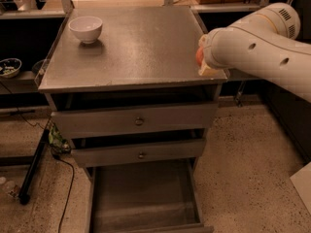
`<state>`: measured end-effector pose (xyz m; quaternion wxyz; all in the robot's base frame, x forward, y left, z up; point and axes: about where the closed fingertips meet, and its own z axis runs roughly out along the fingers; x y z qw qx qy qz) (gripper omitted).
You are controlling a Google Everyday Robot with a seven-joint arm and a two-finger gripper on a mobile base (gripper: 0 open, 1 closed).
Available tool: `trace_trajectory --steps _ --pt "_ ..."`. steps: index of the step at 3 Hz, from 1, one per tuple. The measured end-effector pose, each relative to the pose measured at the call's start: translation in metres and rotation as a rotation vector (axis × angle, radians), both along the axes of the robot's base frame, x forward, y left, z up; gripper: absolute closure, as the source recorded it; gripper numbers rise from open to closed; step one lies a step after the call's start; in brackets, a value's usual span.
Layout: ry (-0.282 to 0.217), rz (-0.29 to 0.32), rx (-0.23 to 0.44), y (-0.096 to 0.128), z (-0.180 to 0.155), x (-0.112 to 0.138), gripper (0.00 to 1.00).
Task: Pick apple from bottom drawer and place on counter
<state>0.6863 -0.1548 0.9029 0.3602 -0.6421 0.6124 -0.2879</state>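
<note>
The small red-orange apple shows as a sliver at the tip of my white arm, just over the right edge of the grey counter. My gripper is shut on the apple; the arm hides most of it, and only a pale finger shows below the fruit. At the bottom of the cabinet the bottom drawer stands pulled out, its flat grey floor bare.
A white bowl sits at the counter's back left corner. Two partly open drawers with brass knobs lie above the open drawer. A dark stand and cables are on the speckled floor at the left. Shelves run behind the cabinet.
</note>
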Motion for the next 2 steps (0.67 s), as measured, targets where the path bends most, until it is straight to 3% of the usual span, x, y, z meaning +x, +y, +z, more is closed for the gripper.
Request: trace_trajectory --steps 1,2 --pt "-0.02 -0.004 -0.003 -0.003 0.004 0.016 1.0" --pt "-0.03 -0.007 -0.008 -0.004 -0.002 0.054 1.0"
